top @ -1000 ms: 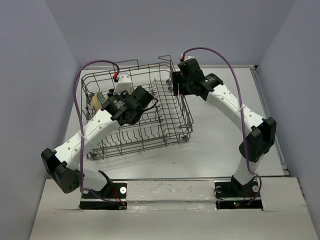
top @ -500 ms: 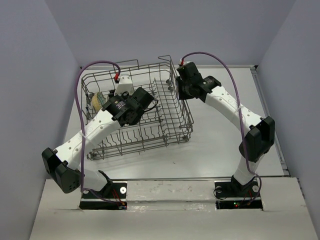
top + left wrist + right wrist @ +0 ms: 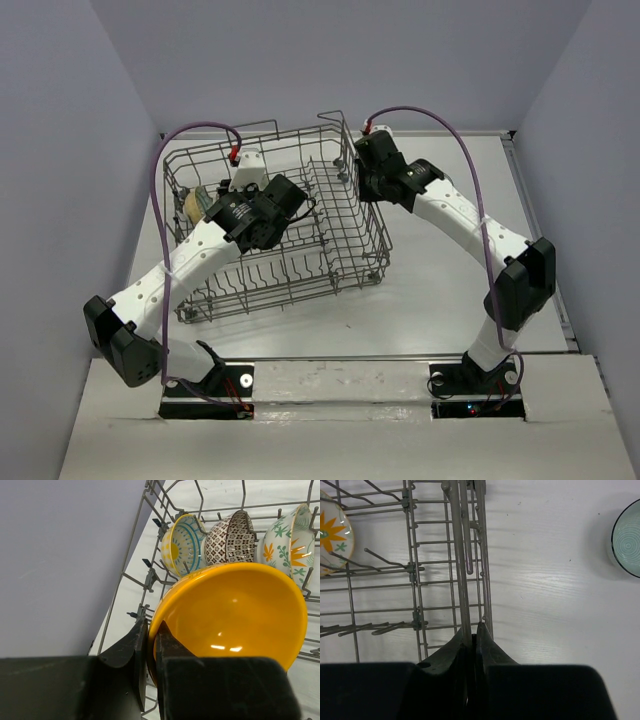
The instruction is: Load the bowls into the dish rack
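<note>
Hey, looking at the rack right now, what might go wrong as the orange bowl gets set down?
The left end effector pinches the orange bowl only by its rim, so it may slip or tip into the brown patterned bowl just beyond it. The right end effector is shut on a side wire of the dish rack; a pull could drag the rack. The teal bowl lies on the table outside the rack and might get missed.
</note>
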Action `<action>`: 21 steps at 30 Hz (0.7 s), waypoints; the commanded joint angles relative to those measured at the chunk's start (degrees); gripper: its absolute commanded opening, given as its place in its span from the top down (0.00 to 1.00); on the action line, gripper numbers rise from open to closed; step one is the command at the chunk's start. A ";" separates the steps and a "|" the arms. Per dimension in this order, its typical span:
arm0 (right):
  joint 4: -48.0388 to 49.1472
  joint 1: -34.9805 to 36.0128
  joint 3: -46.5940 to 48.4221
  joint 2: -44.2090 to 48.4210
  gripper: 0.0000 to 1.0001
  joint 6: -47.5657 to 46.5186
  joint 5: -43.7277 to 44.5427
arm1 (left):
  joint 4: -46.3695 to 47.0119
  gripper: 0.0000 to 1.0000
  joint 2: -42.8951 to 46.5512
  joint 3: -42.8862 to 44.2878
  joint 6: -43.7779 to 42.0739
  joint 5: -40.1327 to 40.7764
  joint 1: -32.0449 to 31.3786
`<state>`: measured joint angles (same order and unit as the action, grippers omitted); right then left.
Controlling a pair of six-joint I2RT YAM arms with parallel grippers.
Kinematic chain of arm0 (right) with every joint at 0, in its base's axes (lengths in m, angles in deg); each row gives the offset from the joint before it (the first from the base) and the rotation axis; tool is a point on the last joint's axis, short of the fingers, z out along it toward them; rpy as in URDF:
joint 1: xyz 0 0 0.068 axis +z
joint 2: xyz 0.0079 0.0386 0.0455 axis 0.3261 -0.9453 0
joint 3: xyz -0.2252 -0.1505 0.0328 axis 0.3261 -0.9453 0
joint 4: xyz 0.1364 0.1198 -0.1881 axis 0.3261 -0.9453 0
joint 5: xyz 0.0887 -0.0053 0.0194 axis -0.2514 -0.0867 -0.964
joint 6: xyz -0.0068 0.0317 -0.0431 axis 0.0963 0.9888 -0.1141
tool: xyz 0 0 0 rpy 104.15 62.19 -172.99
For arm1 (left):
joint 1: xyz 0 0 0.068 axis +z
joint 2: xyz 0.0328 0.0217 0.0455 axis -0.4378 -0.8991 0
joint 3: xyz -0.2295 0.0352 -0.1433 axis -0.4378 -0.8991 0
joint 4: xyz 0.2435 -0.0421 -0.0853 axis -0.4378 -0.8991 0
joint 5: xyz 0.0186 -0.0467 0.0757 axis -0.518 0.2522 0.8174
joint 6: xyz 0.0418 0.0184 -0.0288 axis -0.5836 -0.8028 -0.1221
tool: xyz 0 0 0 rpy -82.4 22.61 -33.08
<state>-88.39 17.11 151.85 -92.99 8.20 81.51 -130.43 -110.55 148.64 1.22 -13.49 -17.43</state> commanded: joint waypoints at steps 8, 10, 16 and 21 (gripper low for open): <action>14.31 -0.54 -11.14 7.15 0.99 26.94 1.27 | 4.23 1.00 3.07 -0.67 -1.87 2.18 0.77; 14.58 -0.54 -10.79 6.98 0.99 30.54 1.90 | 4.93 1.00 2.90 -0.67 -2.23 1.91 0.77; 14.23 -0.54 -9.30 5.66 0.99 37.40 4.27 | 5.29 1.00 2.46 -1.11 -2.93 2.00 0.77; 14.23 -0.54 -7.54 2.85 0.99 40.92 5.60 | 5.11 1.00 2.10 -1.11 -2.93 2.17 1.12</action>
<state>-85.09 16.93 143.22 -86.37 28.22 86.05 -126.82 -109.83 147.74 -2.26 -14.11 -16.93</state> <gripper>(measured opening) 0.228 0.173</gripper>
